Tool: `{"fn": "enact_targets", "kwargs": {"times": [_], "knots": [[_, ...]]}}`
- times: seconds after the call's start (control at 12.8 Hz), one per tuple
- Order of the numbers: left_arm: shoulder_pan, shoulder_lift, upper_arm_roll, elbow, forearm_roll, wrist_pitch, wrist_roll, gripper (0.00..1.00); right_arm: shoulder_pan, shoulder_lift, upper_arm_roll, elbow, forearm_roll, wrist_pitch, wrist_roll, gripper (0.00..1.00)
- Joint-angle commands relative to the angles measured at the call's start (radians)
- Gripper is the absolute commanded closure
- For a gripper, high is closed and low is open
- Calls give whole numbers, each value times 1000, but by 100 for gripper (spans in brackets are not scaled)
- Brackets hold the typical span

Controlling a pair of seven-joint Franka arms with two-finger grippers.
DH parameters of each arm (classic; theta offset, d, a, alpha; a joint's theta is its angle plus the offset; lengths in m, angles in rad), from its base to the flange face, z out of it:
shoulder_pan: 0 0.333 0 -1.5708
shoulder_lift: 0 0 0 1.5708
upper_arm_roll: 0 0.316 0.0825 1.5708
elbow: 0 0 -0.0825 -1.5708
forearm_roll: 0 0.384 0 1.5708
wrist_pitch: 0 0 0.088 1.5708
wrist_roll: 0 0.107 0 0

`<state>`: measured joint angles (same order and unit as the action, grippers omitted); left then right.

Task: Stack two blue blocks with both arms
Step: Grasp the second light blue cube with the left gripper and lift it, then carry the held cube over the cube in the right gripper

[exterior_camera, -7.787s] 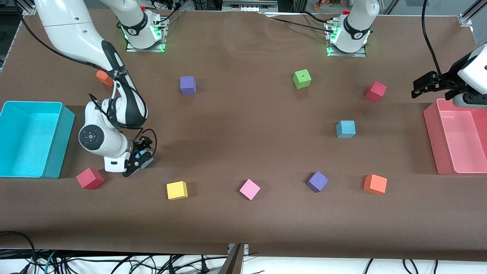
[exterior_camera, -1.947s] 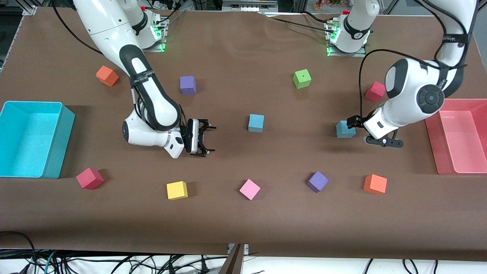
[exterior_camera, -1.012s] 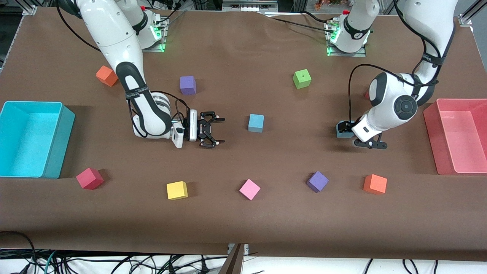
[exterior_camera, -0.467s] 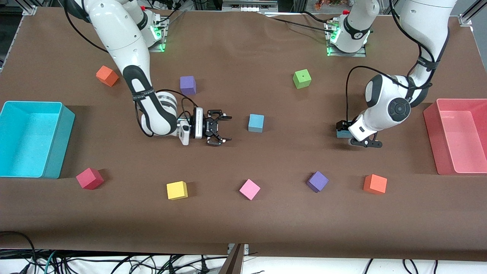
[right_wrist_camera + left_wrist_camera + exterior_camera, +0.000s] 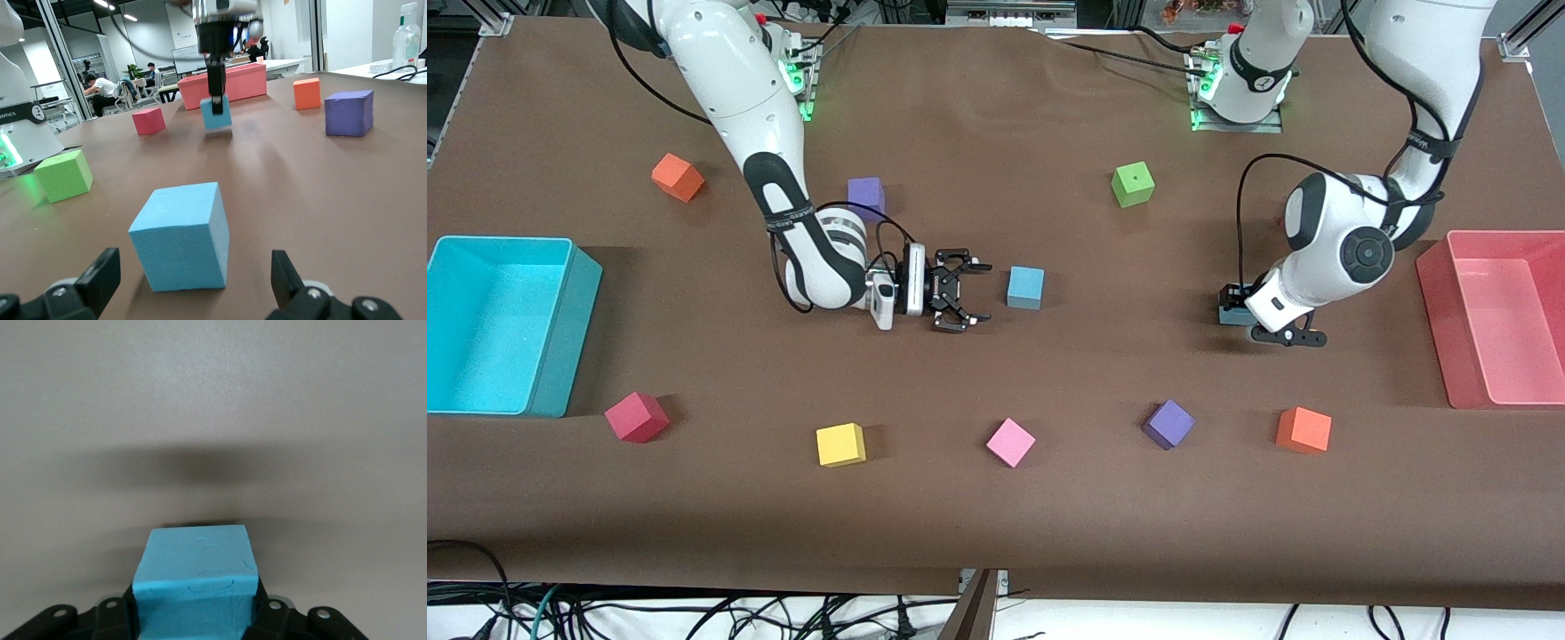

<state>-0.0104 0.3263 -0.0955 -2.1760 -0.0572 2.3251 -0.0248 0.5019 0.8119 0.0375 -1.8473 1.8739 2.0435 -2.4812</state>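
One blue block sits on the table's middle. My right gripper is open and level with it on the side toward the right arm's end, fingers apart from it; it fills the right wrist view ahead of that gripper. My left gripper is shut on the other blue block near the pink bin, just above the cloth. The left wrist view shows this block clamped in the gripper. The right wrist view also shows it.
A cyan bin stands at the right arm's end, a pink bin at the left arm's end. Orange, purple and green cubes lie nearer the bases. Red, yellow, pink, purple and orange cubes lie nearer the front camera.
My right arm brought one blue block from beside the cyan bin to the table's middle, let go, and now moves back toward it. My left arm came down and shut on the other block.
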Motion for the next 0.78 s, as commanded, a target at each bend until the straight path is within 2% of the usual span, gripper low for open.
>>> {"fn": "enact_targets", "kwargs": {"times": [0.0,0.23,0.47,0.62,0.7], "knots": [[-3,-59,-58,100,-3,-203,-128,88,17,27,-1,36,27,23,-24,0],[-3,-52,-174,240,-7,-346,-332,87,21,32,-1,36,30,23,-25,0],[-54,20,-280,330,-13,-359,-548,87,30,35,-1,36,31,23,-25,0],[-149,95,-283,416,-12,-352,-660,82,32,41,-1,36,33,23,-36,0],[-187,138,-282,459,-9,-351,-691,84,35,44,-1,36,33,23,-38,0]]}}
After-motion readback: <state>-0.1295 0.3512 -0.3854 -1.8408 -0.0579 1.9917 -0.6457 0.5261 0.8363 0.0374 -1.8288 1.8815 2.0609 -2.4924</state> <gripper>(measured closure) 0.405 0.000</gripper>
